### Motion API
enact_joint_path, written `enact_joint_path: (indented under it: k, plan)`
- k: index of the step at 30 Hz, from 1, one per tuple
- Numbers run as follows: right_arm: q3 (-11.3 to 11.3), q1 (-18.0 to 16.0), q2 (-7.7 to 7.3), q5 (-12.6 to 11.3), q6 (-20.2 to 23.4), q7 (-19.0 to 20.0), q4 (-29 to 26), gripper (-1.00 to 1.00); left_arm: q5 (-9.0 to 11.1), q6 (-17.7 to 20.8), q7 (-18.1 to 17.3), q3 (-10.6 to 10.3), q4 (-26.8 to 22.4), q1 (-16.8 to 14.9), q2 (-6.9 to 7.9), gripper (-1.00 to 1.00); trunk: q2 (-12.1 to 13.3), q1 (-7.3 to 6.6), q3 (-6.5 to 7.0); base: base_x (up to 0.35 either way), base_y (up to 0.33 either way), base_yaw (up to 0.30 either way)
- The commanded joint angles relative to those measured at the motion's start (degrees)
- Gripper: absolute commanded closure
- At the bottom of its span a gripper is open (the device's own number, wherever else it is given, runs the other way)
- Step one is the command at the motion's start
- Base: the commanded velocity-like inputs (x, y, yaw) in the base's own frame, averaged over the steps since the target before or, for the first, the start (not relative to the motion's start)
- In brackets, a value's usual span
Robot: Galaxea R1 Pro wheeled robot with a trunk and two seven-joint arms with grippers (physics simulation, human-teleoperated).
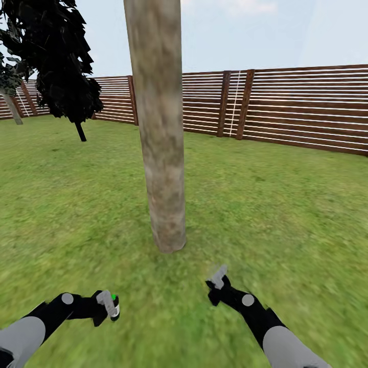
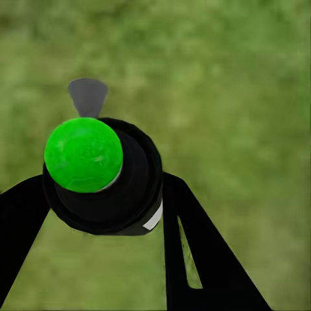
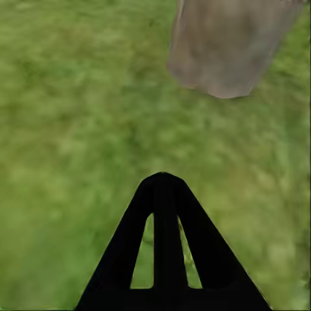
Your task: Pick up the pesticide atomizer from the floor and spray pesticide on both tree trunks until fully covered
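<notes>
Your left gripper (image 1: 110,305) is clamped on the pesticide atomizer (image 1: 115,306); in the left wrist view the dark round body with its green cap (image 2: 83,154) sits squeezed between the two black fingers (image 2: 194,253), a small white patch on its side showing no writing you can read; a grey nozzle tip (image 2: 87,96) pokes out past the cap. Your right gripper (image 1: 219,278) holds nothing, its fingers drawn together over the grass (image 1: 286,214). The tree trunk (image 1: 161,153) stands just ahead, between your two arms, its base near the right gripper and well apart from the atomizer; behind it runs the brown slat fence (image 1: 301,107), and a dark-leaved tree (image 1: 61,66) stands far left.
</notes>
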Motion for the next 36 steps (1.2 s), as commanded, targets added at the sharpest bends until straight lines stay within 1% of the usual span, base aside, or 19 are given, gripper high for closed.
enact_joint_path:
  k: [1, 2, 3, 4, 5, 7, 9, 10, 12, 14, 16, 18, 20, 23, 27, 30, 33, 34, 36]
  plan:
    - [-3.51, -0.01, -1.07, -0.12, -0.02, -4.21, 2.39, 1.0, 3.18, -0.02, 0.86, -0.03, 0.82, 0.0, 0.01, 1.0, 0.0, 0.0, 0.0, 0.0, 0.0, 0.0]
    - [-6.66, -0.01, -2.04, -0.16, -0.02, -8.2, 5.09, 1.0, 6.78, 0.02, 1.86, -0.01, 1.73, 0.0, 0.02, 1.0, 0.0, 0.0, 0.0, 0.0, 0.0, 0.0]
    - [-8.7, -0.01, -2.81, -0.17, -0.06, -12.14, 7.58, 1.0, 10.18, 0.06, 3.24, 0.0, 2.49, 0.0, 0.07, 1.0, 0.0, 0.0, 0.0, 0.0, 0.0, 0.0]
    - [-9.77, -0.01, -3.29, -0.18, -0.12, -15.74, 9.37, 1.0, 12.67, 0.12, 4.53, 0.01, 3.05, 0.0, 0.1, 1.0, 0.0, 0.0, 0.0, 0.0, 0.0, 0.0]
    - [-10.31, 0.03, -3.58, -0.19, -0.16, -19.03, 10.47, -1.0, 14.39, 0.18, 5.75, 0.01, 3.56, 0.0, 0.02, 1.0, 0.0, 0.0, 0.0, 0.0, 0.0, 0.0]
    - [-10.74, 1.07, -3.83, -0.5, -0.32, -24.67, 11.37, -1.0, 16.91, 0.46, 8.29, 0.06, 4.46, 0.0, -0.16, 1.0, 0.0, 0.0, 0.0, 0.0, 0.0, 0.0]
    - [-10.9, 1.74, -3.89, -2.36, -0.65, -26.73, 11.55, -1.0, 19.27, 1.95, 10.29, 0.04, 4.72, 0.0, -0.37, 1.0, 0.0, 0.0, 0.0, 0.0, 0.0, 0.0]
    - [-10.93, 1.91, -3.95, -5.03, -0.82, -27.24, 11.6, -1.0, 20.4, 4.64, 11.1, 0.03, 4.79, 0.0, -0.79, 1.0, 0.0, 0.0, 0.0, 0.0, 0.0, 0.0]
    - [-10.96, 2.58, -3.99, -9.62, -1.05, -27.68, 11.62, -1.0, 21.38, 9.66, 12.89, 0.02, 4.78, 0.0, -1.83, 1.0, 0.0, 0.0, 0.0, 0.0, 0.0, 0.0]
    - [-10.97, 3.9, -4.06, -11.08, -1.47, -27.89, 11.49, -1.0, 21.84, 11.34, 16.88, 0.12, 4.72, 0.0, -2.55, 1.0, 0.0, 0.0, 0.0, 0.0, 0.0, 0.0]
    - [-10.91, 4.41, -4.87, -11.48, -2.29, -27.81, 11.4, -1.0, 22.96, 11.98, 22.28, 0.19, 4.69, 0.0, -3.91, 1.0, 0.0, 0.0, 0.0, 0.0, 0.0, 0.0]
    - [-10.88, 4.9, -7.04, -11.7, -2.89, -27.87, 11.52, -1.0, 24.66, 12.67, 26.85, 0.31, 4.63, 0.0, -5.39, 1.0, 0.0, 0.0, 0.0, 0.0, 0.0, 0.0]
    - [-10.88, 6.64, -8.02, -11.89, -4.73, -27.84, 11.6, -1.0, 27.01, 13.91, 27.59, 0.17, 4.3, 0.0, -5.82, 1.0, 0.0, 0.0, 0.0, 0.0, 0.0, 0.0]
    - [-10.89, 9.12, -8.23, -11.95, -8.66, -27.81, 11.7, -1.0, 27.81, 14.31, 27.77, -0.03, 4.43, 0.04, -6.68, 1.0, 0.0, 0.0, 0.0, 0.0, 0.0, 0.0]
    - [-10.96, 10.53, -8.15, -12.02, -9.92, -27.87, 11.95, -1.0, 28.13, 14.96, 28.39, -0.13, 4.77, 0.16, -7.14, 1.0, 0.0, 0.0, 0.0, 0.161, -0.035, 0.0]
    - [-10.97, 11.02, -8.07, -12.0, -10.02, -27.82, 11.99, -1.0, 28.39, 15.11, 30.83, -0.19, 4.78, 0.17, -7.49, 1.0, 0.0, 0.0, 0.0, 0.27, -0.126, 0.0]
    - [-10.97, 11.29, -8.04, -12.02, -10.04, -27.74, 11.93, -1.0, 28.49, 15.17, 35.13, -0.09, 5.05, 0.17, -9.17, 1.0, 0.0, 0.0, 0.0, 0.281, -0.143, 0.0]
    - [-10.97, 11.32, -8.0, -12.04, -10.04, -27.79, 11.92, -1.0, 28.53, 15.18, 36.79, -0.08, 5.09, 0.17, -9.39, 1.0, 0.0, 0.0, 0.0, 0.284, -0.144, 0.0]
    - [-10.97, 11.33, -7.97, -12.05, -10.04, -27.81, 11.91, -1.0, 28.64, 15.36, 37.82, -0.01, 5.11, 0.17, -9.48, 1.0, 0.0, 0.0, 0.0, 0.3, -0.11, -0.002]
